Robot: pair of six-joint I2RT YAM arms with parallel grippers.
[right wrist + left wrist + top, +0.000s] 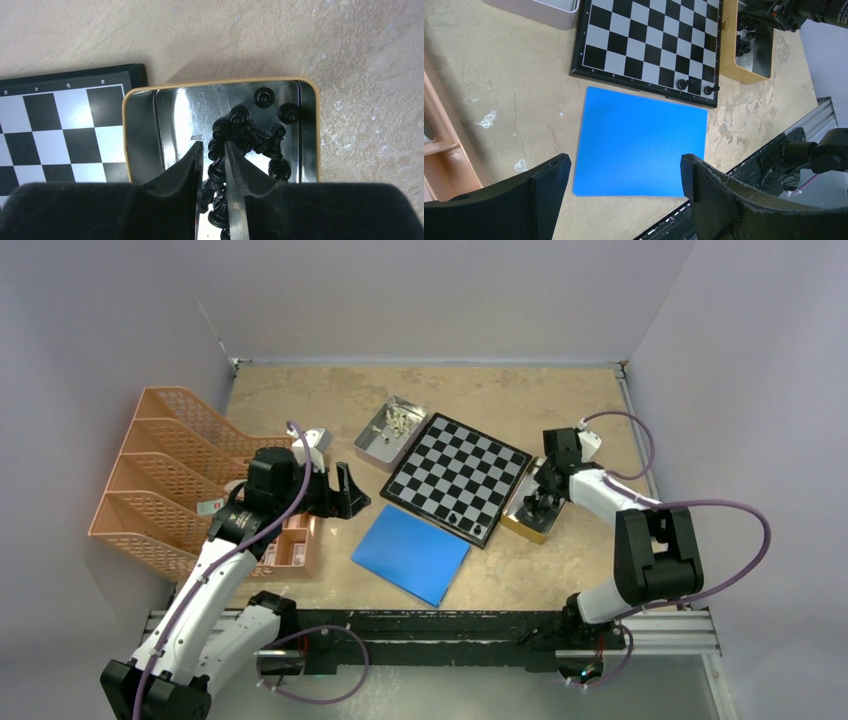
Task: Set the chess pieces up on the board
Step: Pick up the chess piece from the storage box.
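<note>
The board (457, 478) lies tilted at mid-table, with two black chess pieces (682, 84) standing in its near corner. More black chess pieces (245, 130) are heaped in a gold-rimmed tin (220, 84) against the board's right edge. My right gripper (213, 147) reaches down into that heap. Its jaws are narrowed to a slim gap around one black piece, with a sliver of light still showing beside it. Cream chess pieces (398, 421) sit in a silver tin (372, 445) at the board's far left corner. My left gripper (624, 165) hangs wide open and empty above bare table beside the blue sheet (641, 142).
An orange file rack (165, 465) and a low orange tray (290, 545) stand at the left, beside the left arm. A black mounting rail (450, 625) runs along the near table edge. Grey walls close in the back and sides.
</note>
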